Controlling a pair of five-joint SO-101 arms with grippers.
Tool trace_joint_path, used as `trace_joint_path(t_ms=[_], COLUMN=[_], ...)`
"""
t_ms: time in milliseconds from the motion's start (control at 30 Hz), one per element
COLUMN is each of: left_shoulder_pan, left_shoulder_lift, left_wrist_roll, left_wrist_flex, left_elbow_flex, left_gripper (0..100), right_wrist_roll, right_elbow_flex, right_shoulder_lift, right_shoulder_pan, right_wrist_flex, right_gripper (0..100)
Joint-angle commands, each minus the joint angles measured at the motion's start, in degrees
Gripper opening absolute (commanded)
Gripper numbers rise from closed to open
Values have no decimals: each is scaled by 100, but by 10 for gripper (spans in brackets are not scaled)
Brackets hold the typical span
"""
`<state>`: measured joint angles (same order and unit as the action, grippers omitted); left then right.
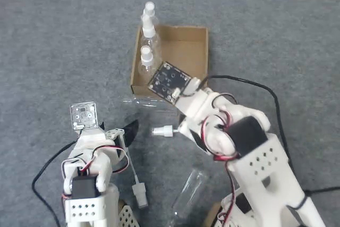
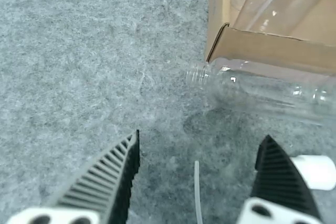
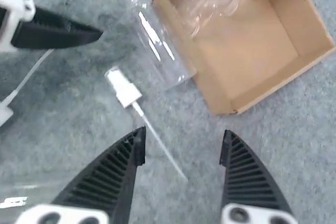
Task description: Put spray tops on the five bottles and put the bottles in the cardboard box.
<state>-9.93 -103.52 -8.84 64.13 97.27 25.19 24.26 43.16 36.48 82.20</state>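
Observation:
The cardboard box [image 1: 183, 46] lies at the back centre, and three clear bottles [image 1: 147, 57] with white spray tops lean in its left side. An uncapped clear bottle [image 1: 151, 102] [image 2: 262, 90] [image 3: 163, 45] lies on its side just in front of the box. A loose spray top [image 1: 163, 130] [image 3: 123, 88] rests on the carpet nearer me. My right gripper [image 3: 181, 166] hangs open above that top's thin tube. My left gripper [image 2: 197, 171] [image 1: 126, 131] is open and low, facing the bottle's neck from a short way off.
A second bare bottle [image 1: 188, 195] lies near the front edge between the arms. Another spray top [image 1: 139, 192] with its tube rests beside the left arm's base. Grey carpet [image 1: 64, 51] stretches open to the left and right of the box.

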Motion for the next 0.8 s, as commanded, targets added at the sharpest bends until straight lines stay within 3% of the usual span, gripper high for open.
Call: trace_joint_path(t_ms=[0,500,767], left_shoulder_pan=[-35,-35,-35], left_shoulder_lift=[-70,-70,-70], left_wrist_roll=[62,62,62], left_wrist_flex=[18,18,18], left_elbow_flex=[-75,-75,-75], left_gripper=[334,334,334], right_wrist_roll=[88,202,932], right_elbow_flex=[-35,-35,-18], right_shoulder_lift=[409,541,541], right_shoulder_pan=[-40,1112,1798], right_wrist_flex=[295,1174,1798], right_gripper=[188,188,188])
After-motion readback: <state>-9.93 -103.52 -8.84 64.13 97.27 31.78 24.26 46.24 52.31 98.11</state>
